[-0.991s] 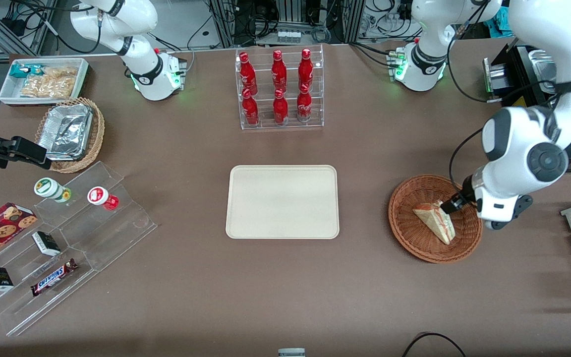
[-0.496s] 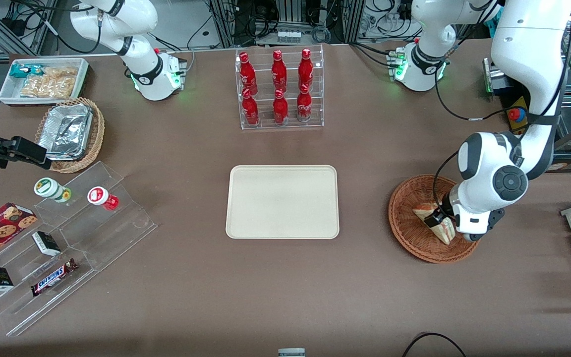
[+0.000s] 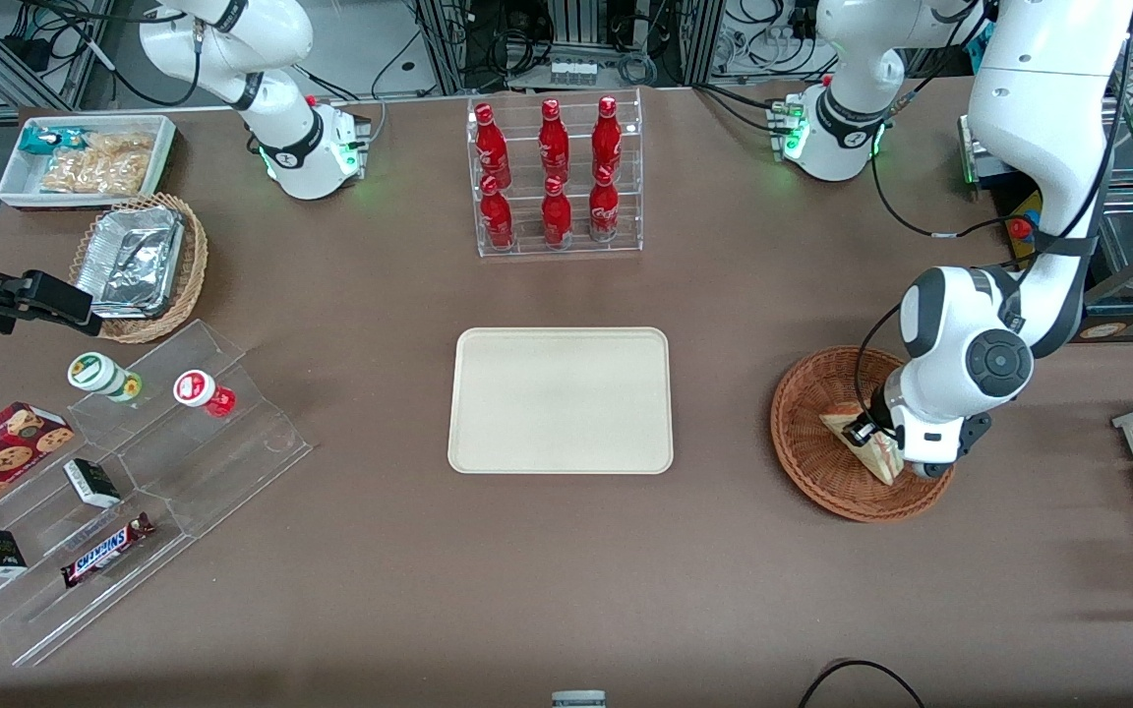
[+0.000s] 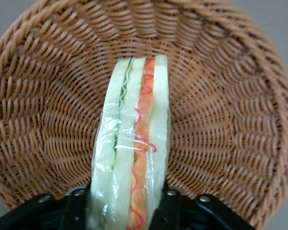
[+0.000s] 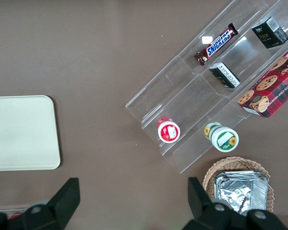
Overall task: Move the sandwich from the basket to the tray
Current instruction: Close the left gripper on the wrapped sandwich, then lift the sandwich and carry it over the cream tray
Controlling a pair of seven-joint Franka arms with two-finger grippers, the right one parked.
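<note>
From the front, the claw point(image 3: 864, 430) is down inside the basket point(image 3: 807, 442), at the sandwich point(image 3: 857, 440); the tray point(image 3: 561, 399) lies well apart toward the parked arm's end. At the wrist, both fingers point(image 4: 75, 207) press the sandwich point(image 4: 132, 148) sides, grasping it.

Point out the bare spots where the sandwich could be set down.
The tray is bare all over. Open tabletop lies between it and the basket, and between it and the bottle rack. The basket is crowded: the claw straddles the sandwich there.
</note>
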